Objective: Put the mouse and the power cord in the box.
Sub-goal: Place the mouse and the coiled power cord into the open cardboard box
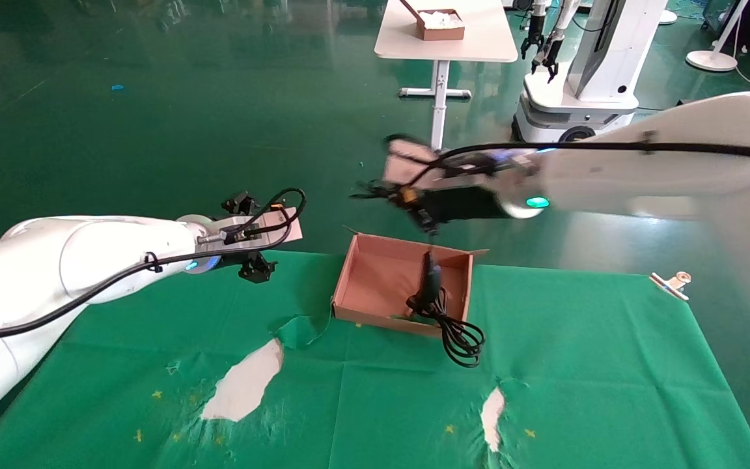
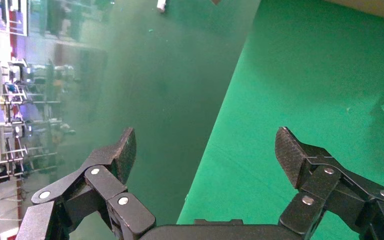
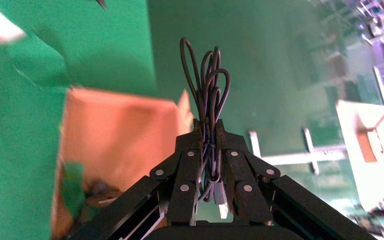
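Observation:
The reddish-brown box (image 1: 378, 317) (image 3: 120, 130) stands at the back middle of the green cloth. My right gripper (image 1: 393, 194) (image 3: 207, 125) hovers above its far wall, shut on a bundle of thin black mouse wire (image 3: 207, 75); the loops stick out past the fingertips. A thin wire drops from it to a dark elongated body (image 1: 430, 277) inside the box, which looks like the mouse. The thick power cord (image 1: 461, 337) lies partly in the box, its loops hanging over the front wall onto the cloth. My left gripper (image 1: 256, 264) (image 2: 205, 145) is open and empty over the table's back left edge.
The green cloth has torn patches showing white (image 1: 245, 381) (image 1: 492, 410) near the front. A metal clip (image 1: 671, 283) lies at the right edge. Beyond the table stand a white table with a brown box of white filling (image 1: 440, 25) and another robot (image 1: 583, 58).

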Available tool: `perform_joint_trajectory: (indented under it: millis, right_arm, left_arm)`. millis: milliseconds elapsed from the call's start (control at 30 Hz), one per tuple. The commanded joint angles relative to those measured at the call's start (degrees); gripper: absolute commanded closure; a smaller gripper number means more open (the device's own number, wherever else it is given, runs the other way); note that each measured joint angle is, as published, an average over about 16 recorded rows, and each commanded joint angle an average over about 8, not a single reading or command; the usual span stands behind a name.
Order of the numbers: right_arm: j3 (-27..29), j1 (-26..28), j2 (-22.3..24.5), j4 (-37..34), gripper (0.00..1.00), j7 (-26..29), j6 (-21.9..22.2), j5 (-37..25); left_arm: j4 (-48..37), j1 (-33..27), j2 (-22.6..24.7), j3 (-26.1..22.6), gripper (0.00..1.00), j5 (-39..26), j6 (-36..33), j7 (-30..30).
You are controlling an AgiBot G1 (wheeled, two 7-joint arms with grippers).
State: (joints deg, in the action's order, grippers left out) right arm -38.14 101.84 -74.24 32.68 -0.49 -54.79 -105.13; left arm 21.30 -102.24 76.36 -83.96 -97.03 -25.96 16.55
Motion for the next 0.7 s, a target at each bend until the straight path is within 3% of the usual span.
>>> perform_joint_trajectory:
  millis: [33,200,233,433,500,700]
  right_arm:
    - [-0.05,0.36,-3.01,-3.64,1.00,-2.27,1.09,0.47]
    - [-4.38,-1.61,-4.31,-5.81,0.99,-2.68,3.55,2.13]
    - [-5.31,-2.00,-4.38,-6.02,0.93,-2.17,4.20,2.27]
    - [-9.88,-3.62,-5.10,-7.64,0.18,1.43,7.89,2.72]
    - [-10.42,-3.81,-5.24,-7.93,0.00,1.73,8.38,2.80]
    - [-10.01,-3.73,-4.94,-7.52,0.00,1.29,8.11,2.69]
  left_arm:
    - [0.16,-0.03,-0.06,-0.11,0.00,-0.13,-0.08,0.25]
    - [0.40,-0.05,-0.12,-0.32,0.00,-0.41,-0.05,0.77]
    - [0.44,-0.05,-0.12,-0.35,0.00,-0.46,-0.05,0.85]
    - [0.41,-0.11,-0.21,-0.54,0.00,-0.59,-0.16,1.16]
    - [0.38,-0.13,-0.23,-0.57,0.00,-0.60,-0.19,1.19]
    - [0.44,-0.11,-0.22,-0.55,0.00,-0.63,-0.12,1.18]
